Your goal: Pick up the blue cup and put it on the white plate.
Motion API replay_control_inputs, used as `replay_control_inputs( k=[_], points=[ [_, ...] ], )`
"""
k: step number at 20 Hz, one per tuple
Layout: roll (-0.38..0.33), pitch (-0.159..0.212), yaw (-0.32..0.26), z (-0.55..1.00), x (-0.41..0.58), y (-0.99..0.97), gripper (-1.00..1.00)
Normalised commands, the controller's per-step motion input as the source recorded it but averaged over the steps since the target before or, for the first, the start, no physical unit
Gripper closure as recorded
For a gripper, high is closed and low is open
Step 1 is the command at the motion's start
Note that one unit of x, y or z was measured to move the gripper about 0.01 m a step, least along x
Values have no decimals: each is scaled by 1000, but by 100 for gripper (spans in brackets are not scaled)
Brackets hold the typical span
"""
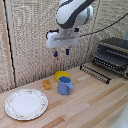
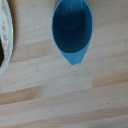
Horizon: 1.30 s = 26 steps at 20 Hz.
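The mug is blue and stands upright on the wooden table, near the middle of the exterior view, with nothing holding it. Going from the exterior view's left to its right: the white plate lies flat at about 8 o'clock from the mug, apart from it; a small orange object sits at 9 o'clock, near the mug; the yellow bowl is just behind the mug at 12 o'clock, partly hidden by it; a dark toaster oven with its rack stands at 2 o'clock. The gripper hangs high above the mug, and its two dark-blue fingers are spread apart, gripping nothing. In the wrist view the mug shows its empty inside, and the plate rim is at the edge.
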Motion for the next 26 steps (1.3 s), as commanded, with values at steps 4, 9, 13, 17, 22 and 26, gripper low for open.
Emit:
replay_control_inputs(
  k=[4, 9, 13, 17, 22, 26],
  points=[
    [47, 26, -16, -194, -461, -396, -100],
    [17, 23, -17, -178, -391, -296, -100],
    [0, 23, 0, -260, -125, -214, -100],
    [0, 31, 0, -368, -11, -244, -100],
    [0, 30, 0, -370, 0, -247, -100],
    [0, 37, 0, -396, 0, -175, -100]
  ],
)
